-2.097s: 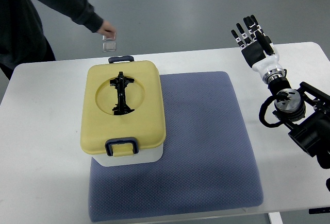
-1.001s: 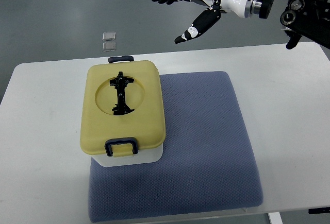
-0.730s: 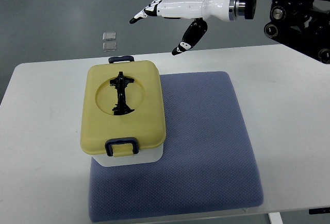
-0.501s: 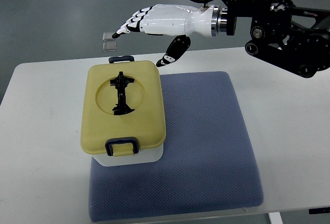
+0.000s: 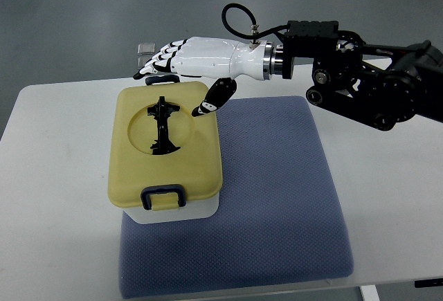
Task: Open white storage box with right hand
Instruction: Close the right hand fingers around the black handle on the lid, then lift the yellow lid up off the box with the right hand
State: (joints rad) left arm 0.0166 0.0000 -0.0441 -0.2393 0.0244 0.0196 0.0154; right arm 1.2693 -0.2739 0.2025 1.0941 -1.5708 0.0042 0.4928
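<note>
At the near edge of the white table (image 5: 62,245) lay a blue-grey padded mat (image 5: 277,204), and on its left part stood the white storage box (image 5: 169,207), its white body showing only below the closed yellow lid (image 5: 166,142) that covered it. A dark blue latch (image 5: 163,196) sat at the lid's near edge, and a second dark blue latch (image 5: 160,78) showed at the far edge. In the round recess in the middle of the lid lay a black folding handle (image 5: 162,125), flat and running near to far. Above the far right part of the lid hovered the right hand (image 5: 190,66), white with black fingertips, its arm (image 5: 346,79) coming in from the picture's right. The fingers (image 5: 154,63) were stretched out loosely toward the left over the far latch, holding nothing, while the thumb (image 5: 213,98) hung down over the lid's far right corner; whether it touched the lid could not be told. Beyond the table, on the grey floor (image 5: 83,10), lay two small clear squares (image 5: 145,50), just past the fingertips.
</note>
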